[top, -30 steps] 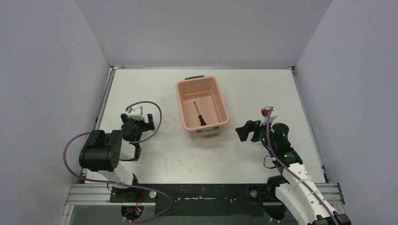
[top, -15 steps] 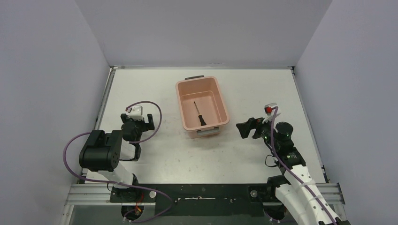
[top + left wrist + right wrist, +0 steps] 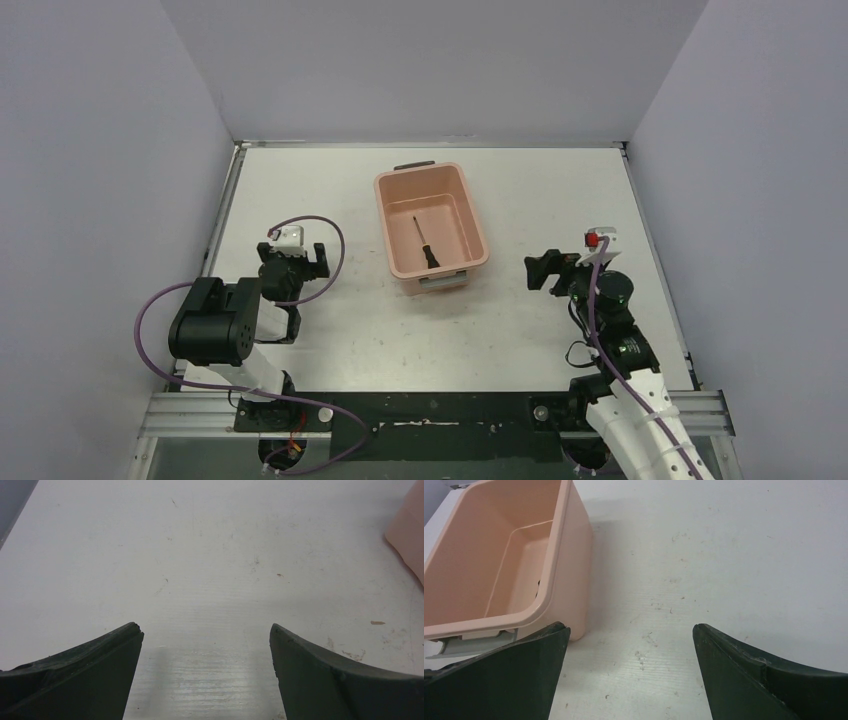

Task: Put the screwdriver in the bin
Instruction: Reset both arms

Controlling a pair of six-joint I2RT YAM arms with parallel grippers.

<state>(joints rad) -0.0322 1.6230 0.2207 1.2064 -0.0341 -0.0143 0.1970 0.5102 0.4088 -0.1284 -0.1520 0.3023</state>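
Observation:
The salmon-pink bin (image 3: 470, 215) stands on the table at the middle back. The slim black screwdriver (image 3: 423, 243) lies on the bin's floor, handle toward the near end. My right gripper (image 3: 543, 271) is open and empty, low over the table to the right of the bin's near corner. In the right wrist view the bin (image 3: 574, 580) fills the upper left and only a dark bit of the screwdriver (image 3: 538, 585) shows past the rim. My left gripper (image 3: 300, 262) is open and empty, left of the bin. The bin's corner (image 3: 410, 535) shows in the left wrist view.
The white table (image 3: 560, 190) is walled on three sides by grey panels. Purple cables (image 3: 335, 245) loop round the left arm. The bin has a dark handle (image 3: 414, 165) at its far end and a pale one (image 3: 443, 283) at its near end.
My right gripper has drawn back to the right, away from the bin, staying open. The left arm, the bin and the screwdriver have not moved.

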